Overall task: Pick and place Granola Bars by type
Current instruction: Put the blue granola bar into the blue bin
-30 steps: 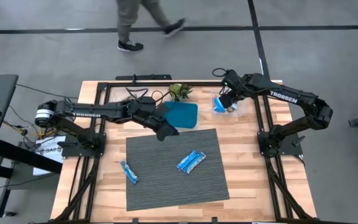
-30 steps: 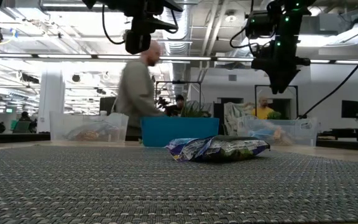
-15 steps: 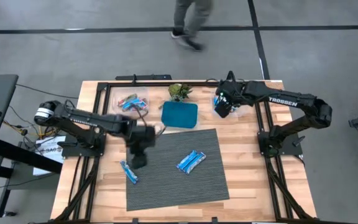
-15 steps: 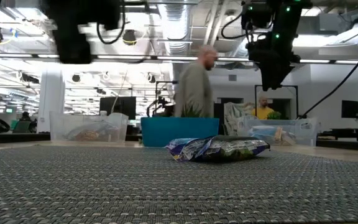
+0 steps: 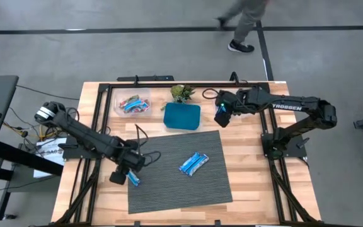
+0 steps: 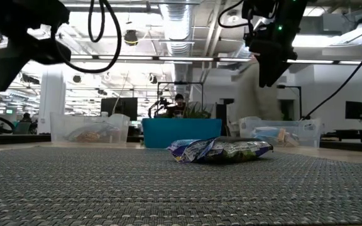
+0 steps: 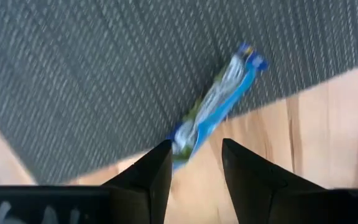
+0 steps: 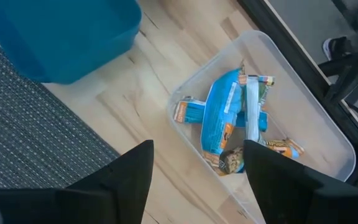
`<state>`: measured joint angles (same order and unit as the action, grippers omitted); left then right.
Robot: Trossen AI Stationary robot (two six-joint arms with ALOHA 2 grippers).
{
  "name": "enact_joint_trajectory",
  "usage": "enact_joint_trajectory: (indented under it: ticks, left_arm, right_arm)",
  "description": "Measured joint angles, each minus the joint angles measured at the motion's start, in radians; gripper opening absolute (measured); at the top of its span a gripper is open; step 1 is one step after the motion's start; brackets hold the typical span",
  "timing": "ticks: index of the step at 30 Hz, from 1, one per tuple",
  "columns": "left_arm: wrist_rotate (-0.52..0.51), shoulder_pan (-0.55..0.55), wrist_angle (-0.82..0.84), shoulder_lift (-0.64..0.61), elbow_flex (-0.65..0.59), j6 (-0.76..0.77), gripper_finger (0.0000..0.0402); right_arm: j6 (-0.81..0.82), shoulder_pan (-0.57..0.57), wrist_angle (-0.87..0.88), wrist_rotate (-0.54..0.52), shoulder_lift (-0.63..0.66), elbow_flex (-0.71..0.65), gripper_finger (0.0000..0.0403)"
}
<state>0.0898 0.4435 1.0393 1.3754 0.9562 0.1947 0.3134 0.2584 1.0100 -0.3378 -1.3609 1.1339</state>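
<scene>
While I watch from above, I count three blue bars loose on the table: one bar at the left edge of the grey mat, half on the wood, and a pair lying side by side near the mat's middle. More bars sit in two clear bins: the left bin at the back holds a few, mixed blue and orange, and the right bin, seen from the right wrist, holds about five or six, mostly blue with some tan-orange ones; I cannot count them surely. One blue dish and one small plant stand between the bins. I read "TROSSEN" in white on the right arm; wrapper print is too small to read. My left arm reaches low across the table, its gripper hanging just over the lone bar, fingers parted with the bar's near end showing between them, not pinched. My right gripper is held high beside the dish, fingers spread wide and empty. One person walks past behind the table.
</scene>
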Motion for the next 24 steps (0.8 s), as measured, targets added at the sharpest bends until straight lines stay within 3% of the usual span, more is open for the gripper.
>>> enact_joint_trajectory:
  ticks: [7, 18, 24]
  left_arm:
    - [-0.014, 0.052, -0.143, 0.006, -0.083, -0.027, 0.0132]
    - [-0.041, 0.084, -0.207, 0.241, -0.092, -0.075, 0.0132]
    - [-0.002, 0.084, -0.208, 0.276, -0.081, -0.056, 0.0106]
  right_arm:
    - [0.019, -0.01, 0.001, 0.011, 0.0, 0.0, 0.024]
    - [0.034, -0.009, 0.001, 0.026, 0.001, 0.0, 0.024]
    - [0.035, -0.009, 0.002, 0.026, 0.001, 0.0, 0.024]
